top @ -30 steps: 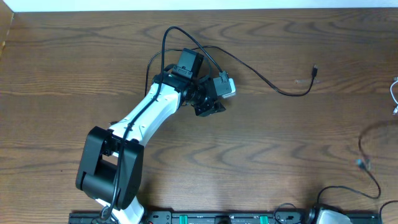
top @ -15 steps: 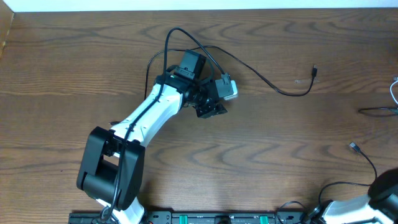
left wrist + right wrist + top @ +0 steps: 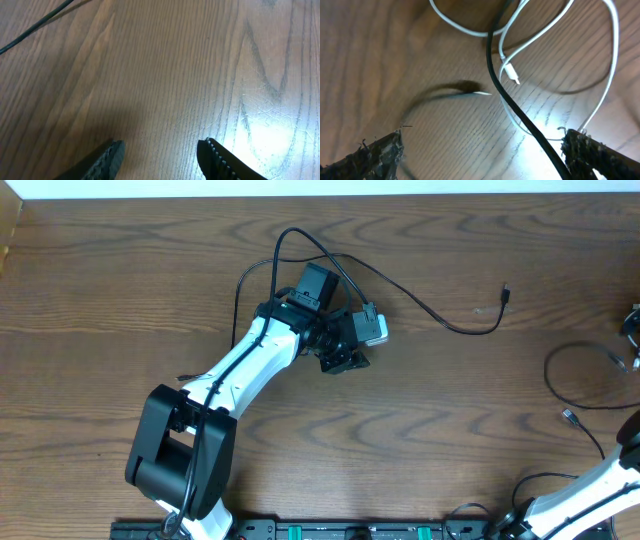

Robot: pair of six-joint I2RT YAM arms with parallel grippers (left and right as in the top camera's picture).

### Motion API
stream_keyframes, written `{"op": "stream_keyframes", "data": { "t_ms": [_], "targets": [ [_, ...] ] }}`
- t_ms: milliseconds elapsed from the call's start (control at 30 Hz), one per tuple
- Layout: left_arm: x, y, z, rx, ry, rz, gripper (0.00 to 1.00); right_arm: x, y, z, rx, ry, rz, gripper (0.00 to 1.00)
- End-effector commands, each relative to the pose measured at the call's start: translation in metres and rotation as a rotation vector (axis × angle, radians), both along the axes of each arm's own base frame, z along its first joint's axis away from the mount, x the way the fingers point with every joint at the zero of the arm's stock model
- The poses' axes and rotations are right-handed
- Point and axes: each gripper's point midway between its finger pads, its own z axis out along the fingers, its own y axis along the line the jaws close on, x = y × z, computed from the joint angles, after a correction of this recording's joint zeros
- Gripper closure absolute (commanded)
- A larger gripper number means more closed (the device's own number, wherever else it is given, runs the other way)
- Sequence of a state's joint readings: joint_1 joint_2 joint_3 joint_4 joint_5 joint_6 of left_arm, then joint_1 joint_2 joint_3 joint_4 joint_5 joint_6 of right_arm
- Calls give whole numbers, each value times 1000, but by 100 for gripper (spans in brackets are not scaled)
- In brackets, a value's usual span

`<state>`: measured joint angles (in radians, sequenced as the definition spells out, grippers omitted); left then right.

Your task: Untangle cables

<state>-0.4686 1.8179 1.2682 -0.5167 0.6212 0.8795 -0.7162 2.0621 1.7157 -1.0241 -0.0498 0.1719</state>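
Observation:
A thin black cable [image 3: 440,320] with a small plug [image 3: 506,290] lies at the back of the wooden table, right of my left gripper [image 3: 342,358]. That gripper [image 3: 161,147] hovers open over bare wood, with a stretch of black cable [image 3: 35,25] far ahead of it. A second black cable [image 3: 552,375] loops at the right edge, and its plug [image 3: 568,417] rests on the table. My right gripper [image 3: 480,150] is open above white cable loops [image 3: 607,75] with a white plug [image 3: 510,73]. A black cable [image 3: 520,115] crosses them and runs close to the right finger [image 3: 580,150].
My right arm [image 3: 595,485] enters from the bottom right corner. The left arm [image 3: 240,370] stretches diagonally from its base [image 3: 180,450] at the front left. A rail [image 3: 350,530] lines the front edge and a white strip [image 3: 300,188] the back edge.
My right gripper has opened and the black cable at the right has dropped into a loop on the table. The right arm has come further into view. The left arm drifted slightly right.

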Motion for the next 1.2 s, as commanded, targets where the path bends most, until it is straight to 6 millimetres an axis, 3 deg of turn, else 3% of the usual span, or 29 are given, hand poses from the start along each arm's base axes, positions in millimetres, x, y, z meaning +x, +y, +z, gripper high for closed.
{"op": "stream_keyframes", "data": {
  "t_ms": [0,100,233,367,600,733,967,1167],
  "targets": [
    [0,0,-2,7,6,1,47,0,-2,12,-7,-30,-15,1],
    [0,0,-2,8,6,1,47,-10,2,17,36,-24,-128,1],
    [0,0,-2,8,6,1,47,-15,28,27,191,-49,-240,1],
    [0,0,-2,8,7,1,47,-38,47,35,264,29,-355,1],
    [0,0,-2,8,6,1,47,-81,57,50,359,128,-672,1],
    [0,0,-2,8,6,1,47,-102,71,51,405,222,-704,1],
    [0,0,-2,8,6,1,47,-105,79,31,399,260,-698,1],
    [0,0,-2,8,6,1,47,-96,94,-15,370,261,-641,1]
  ]
}}
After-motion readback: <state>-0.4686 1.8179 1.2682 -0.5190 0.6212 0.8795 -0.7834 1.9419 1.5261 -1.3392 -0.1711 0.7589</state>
